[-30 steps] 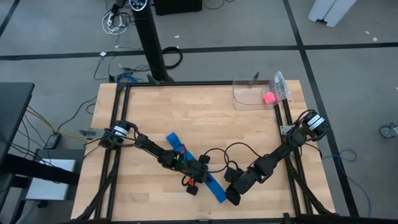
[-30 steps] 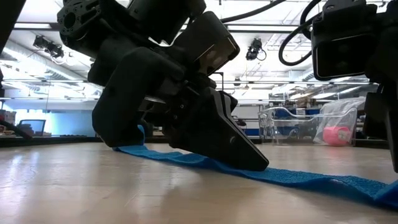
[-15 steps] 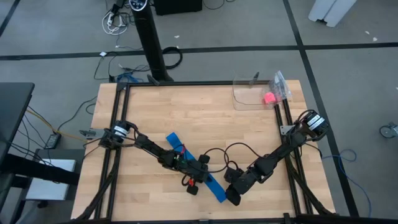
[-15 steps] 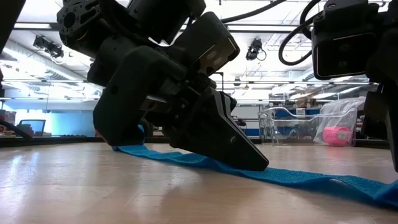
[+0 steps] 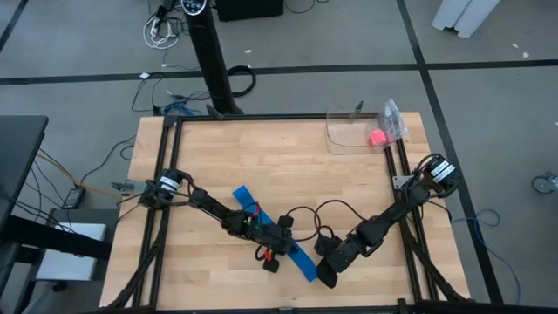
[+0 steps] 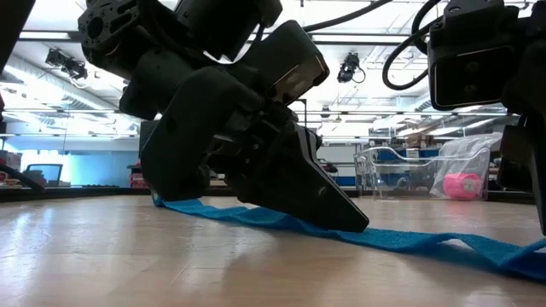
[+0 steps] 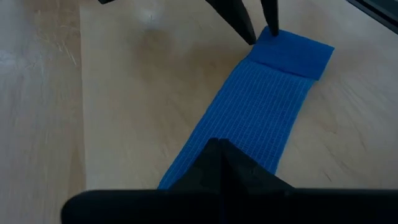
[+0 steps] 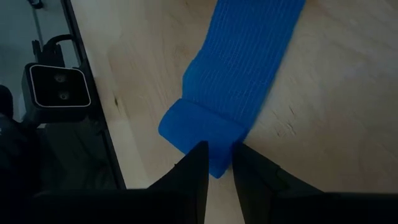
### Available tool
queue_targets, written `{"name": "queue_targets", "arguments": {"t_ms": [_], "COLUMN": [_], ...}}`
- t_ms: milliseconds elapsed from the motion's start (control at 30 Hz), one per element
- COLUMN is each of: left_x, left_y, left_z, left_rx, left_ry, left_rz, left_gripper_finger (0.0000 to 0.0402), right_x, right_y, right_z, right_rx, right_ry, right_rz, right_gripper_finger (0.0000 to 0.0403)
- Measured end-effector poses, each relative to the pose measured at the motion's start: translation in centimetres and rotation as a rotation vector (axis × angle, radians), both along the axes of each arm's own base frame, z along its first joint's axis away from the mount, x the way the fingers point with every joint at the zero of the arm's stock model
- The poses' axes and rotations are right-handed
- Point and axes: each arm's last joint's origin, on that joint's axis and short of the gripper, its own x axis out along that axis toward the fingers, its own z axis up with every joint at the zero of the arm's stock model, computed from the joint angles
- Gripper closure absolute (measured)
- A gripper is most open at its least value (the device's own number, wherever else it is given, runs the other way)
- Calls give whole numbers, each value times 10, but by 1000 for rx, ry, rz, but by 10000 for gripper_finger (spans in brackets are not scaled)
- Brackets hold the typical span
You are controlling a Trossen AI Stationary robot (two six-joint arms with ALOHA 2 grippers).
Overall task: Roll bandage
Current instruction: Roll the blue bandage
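Observation:
The bright blue bandage lies as a flat strip slanting from the table's middle toward its near right. The strip's near right end is folded over on itself. My left gripper is shut, with its tips down on the strip's middle. My right gripper is at the strip's folded end, nearly shut on it. It also shows in the left wrist view. My left gripper presses its shut fingertips down on the middle of the strip. It comes slanting from above and from the table's left, and the cloth lies flat on the table under it. My right gripper has the edge of the folded-over end between its two fingers, only at their tips, not yet pinched. Two layers show there. The fingers lie along the strip, and the end rises a little off the table.
A clear plastic tub and a bag with a small pink ball stand at the far right corner. Black cables loop over the table between the two arms. Dark frame rails run along the table's edges.
The strip's end at my right gripper has risen into a low hump off the table, while the part under my left gripper has stayed flat. My left gripper has tipped slightly, with its tips still on the cloth.

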Motion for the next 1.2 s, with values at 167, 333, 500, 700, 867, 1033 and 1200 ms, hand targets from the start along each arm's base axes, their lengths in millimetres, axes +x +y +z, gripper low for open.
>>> {"name": "queue_targets", "arguments": {"t_ms": [167,333,500,700,867,1033,1200], "left_x": [0,0,1,0,0,0,1], "left_y": [0,1,4,9,9,11,14], "left_z": [0,0,-1,-3,-3,-2,-3], "left_rx": [-2,-4,-6,-21,-24,-44,-41], "left_ry": [0,1,10,15,14,9,-5], "left_rz": [8,14,48,73,89,145,279], "left_gripper_finger": [400,400,400,400,400,400,400], "right_x": [-2,-2,-3,-6,-7,0,10], "right_y": [-2,-2,0,8,12,18,24], "right_z": [-2,-2,-2,0,2,12,33], "right_rx": [-42,-72,-76,-75,-90,-91,-231], "right_ry": [13,-6,-11,-47,-90,-177,-136], "right_rz": [-11,16,39,84,76,115,174], "right_gripper_finger": [347,396,399,401,394,346,311]}}
